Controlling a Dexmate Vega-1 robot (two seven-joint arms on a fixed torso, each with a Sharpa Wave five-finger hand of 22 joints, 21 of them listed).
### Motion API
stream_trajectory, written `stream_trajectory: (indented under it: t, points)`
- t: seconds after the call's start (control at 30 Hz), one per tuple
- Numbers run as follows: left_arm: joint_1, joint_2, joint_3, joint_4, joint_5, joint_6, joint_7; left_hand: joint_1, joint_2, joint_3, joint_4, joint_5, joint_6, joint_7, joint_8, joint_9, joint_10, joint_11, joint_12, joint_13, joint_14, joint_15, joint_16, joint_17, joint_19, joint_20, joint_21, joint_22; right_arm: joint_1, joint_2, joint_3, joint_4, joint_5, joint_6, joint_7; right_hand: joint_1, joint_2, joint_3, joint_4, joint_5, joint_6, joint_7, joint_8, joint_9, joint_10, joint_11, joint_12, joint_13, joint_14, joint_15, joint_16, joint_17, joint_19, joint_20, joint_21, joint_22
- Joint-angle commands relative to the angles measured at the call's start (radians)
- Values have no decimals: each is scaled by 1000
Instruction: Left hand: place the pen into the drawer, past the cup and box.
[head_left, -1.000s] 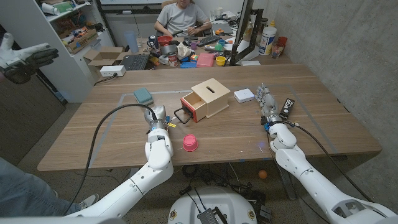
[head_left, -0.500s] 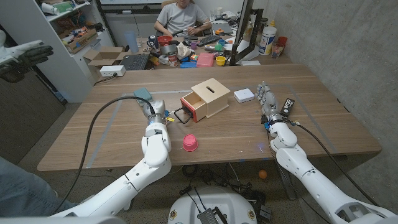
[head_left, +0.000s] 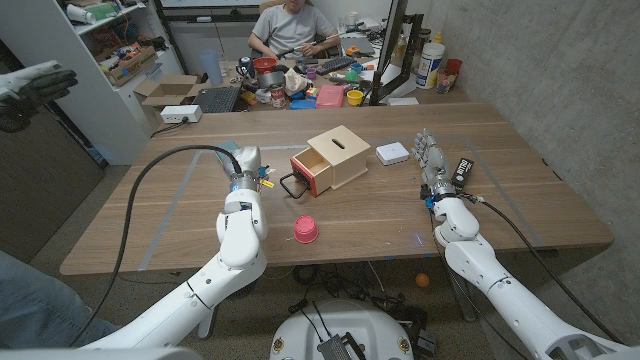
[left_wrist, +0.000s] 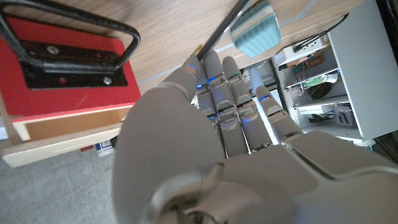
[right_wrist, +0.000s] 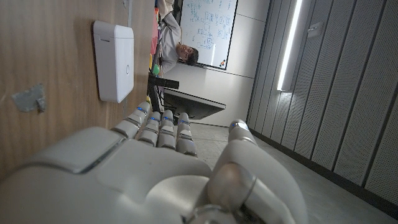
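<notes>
My left hand (head_left: 247, 163) grips the pen (left_wrist: 225, 26), a dark rod with a yellow bit near the fingers, over the table left of the wooden box (head_left: 338, 156). A yellow tag on my left wrist pokes out toward the box. The red drawer (head_left: 307, 170) stands pulled open, its black handle (left_wrist: 74, 31) close by the hand in the left wrist view. The pink cup (head_left: 304, 229) stands upside down nearer to me, behind the hand. A teal box (left_wrist: 255, 34) lies just beyond the fingers. My right hand (head_left: 430, 160) points level, away from me, holding nothing.
A white device (head_left: 393, 153) and a black remote (head_left: 461, 172) lie near my right hand. A person sits behind the cluttered far desk (head_left: 320, 85). Shelves (head_left: 90, 60) stand at the left. A gloved hand (head_left: 35, 85) shows at the left edge.
My left hand has lifted the pen. The right hand has stayed put.
</notes>
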Motion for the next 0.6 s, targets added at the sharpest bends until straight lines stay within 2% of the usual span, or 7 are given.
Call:
stream_trajectory:
  t: [0.03, 0.2, 0.23, 0.3, 0.6]
  points:
    - [32, -6, -57, -96, -66, -125, 65, 4, 12, 11, 10, 4, 68, -6, -3, 20, 60, -68, 4, 8, 9, -9, -3, 3, 6, -6, 0, 2, -33, -11, 5, -47, -19, 29, -34, 0, 1, -3, 1, 6, -1, 1, 5, 5, -2, -2, 5, 5, -5, 3, 2, 2, -5, 2, -1, 5]
    - [41, -4, -77, -100, -131, -227, 161, 1, 11, 10, 13, 5, 69, -12, -4, 20, 56, -78, 2, 13, 7, -15, -5, 4, 10, -5, -1, 2, -48, -14, 7, -58, -22, 44, -41, 0, 0, -3, 1, 6, -1, 1, 6, 5, -1, -3, 5, 5, -5, 3, 3, 2, -5, 1, -1, 5]
    - [40, -6, -79, -101, -140, -239, 170, 0, 11, 10, 14, 5, 70, -13, -4, 20, 56, -90, 1, 15, 7, -18, -6, 4, 16, -6, 0, 2, -50, -14, 8, -60, -22, 47, -41, -1, 0, -4, 1, 6, -1, 0, 6, 5, -1, -5, 6, 5, -4, 2, 3, 2, -5, 1, -1, 5]
    - [40, -8, -87, -102, -173, -271, 191, -1, 8, 10, 14, 5, 72, -19, -3, 19, 60, -94, 2, 18, 1, -25, -9, 4, 23, -10, 2, 2, -56, -15, 9, -65, -24, 50, -47, 0, 0, -4, 0, 6, 0, 1, 6, 6, -1, -5, 6, 5, -5, 2, 3, 2, -5, 2, -1, 6]
    - [15, 7, -112, -93, -352, -419, 230, -10, 4, 9, 19, 7, 79, -33, -2, 18, 61, -110, -1, 26, -5, -43, -10, 5, 32, -36, 0, 2, -75, -24, 19, -78, -28, 67, -62, 0, 1, -4, 0, 6, 0, 0, 7, 6, 0, -4, 6, 5, -4, 1, 4, 1, -5, 2, -2, 6]
